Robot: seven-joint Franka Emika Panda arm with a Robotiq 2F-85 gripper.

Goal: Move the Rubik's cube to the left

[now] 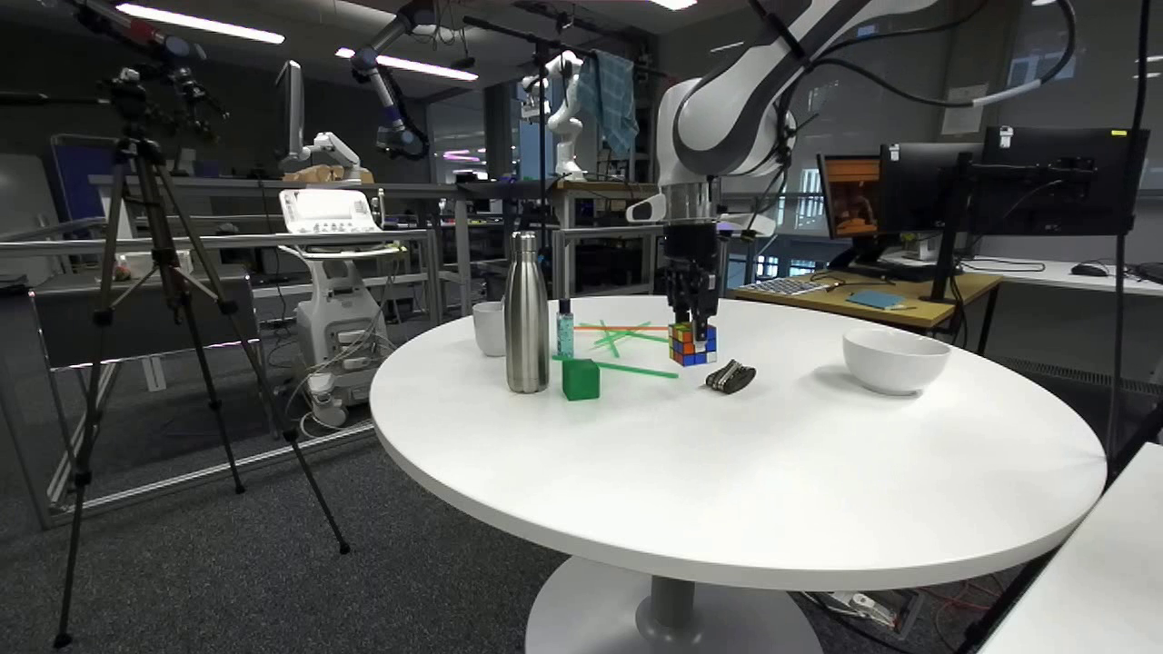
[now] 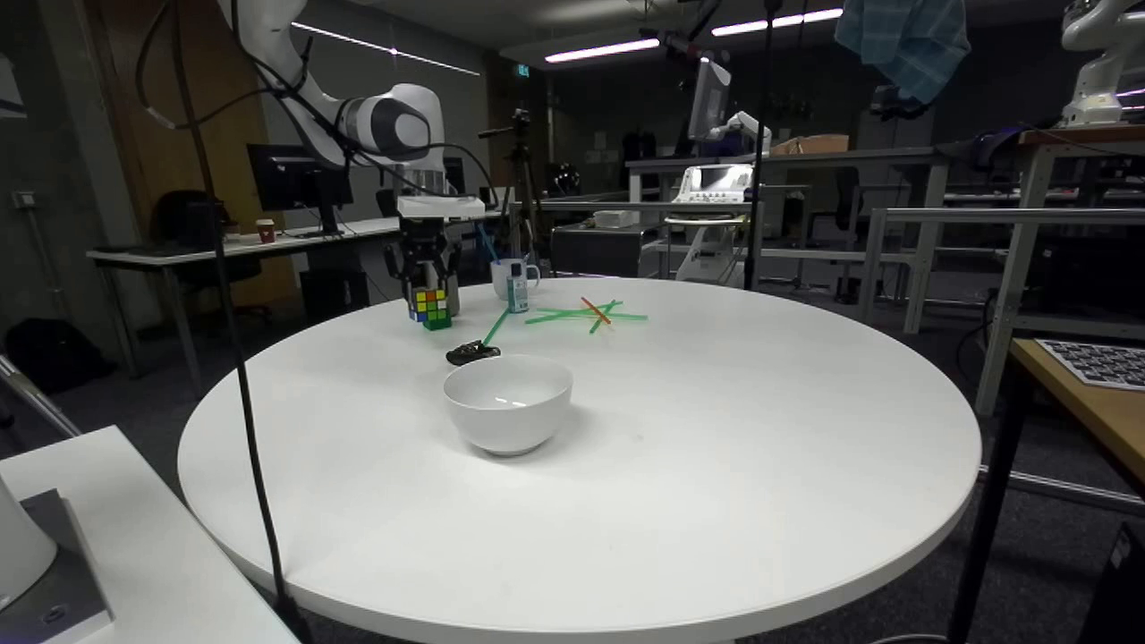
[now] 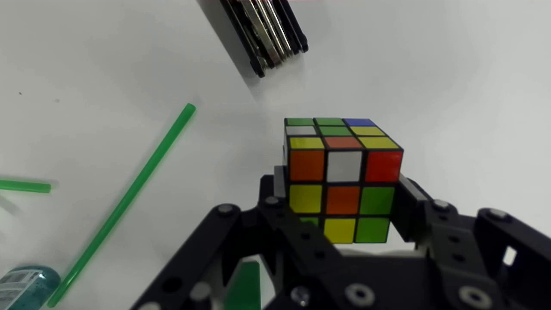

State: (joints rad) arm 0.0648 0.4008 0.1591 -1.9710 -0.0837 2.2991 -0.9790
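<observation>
Sitting left in an exterior view is a green block (image 1: pixel 581 379); right of it, the jaws squeeze the Rubik's cube (image 1: pixel 687 348), seemingly above the table (image 1: pixel 818 472). Looks like carrying time; next, move left and lower gently.

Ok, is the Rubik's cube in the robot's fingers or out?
In: the wrist view shows the Rubik's cube between the fingers, with one against each of two opposite sides.

Round white table (image 1: pixel 818 481), dark carpet (image 1: pixel 273 581), ceiling lights (image 1: pixel 200 24), metal railing (image 2: pixel 948 216)
</observation>
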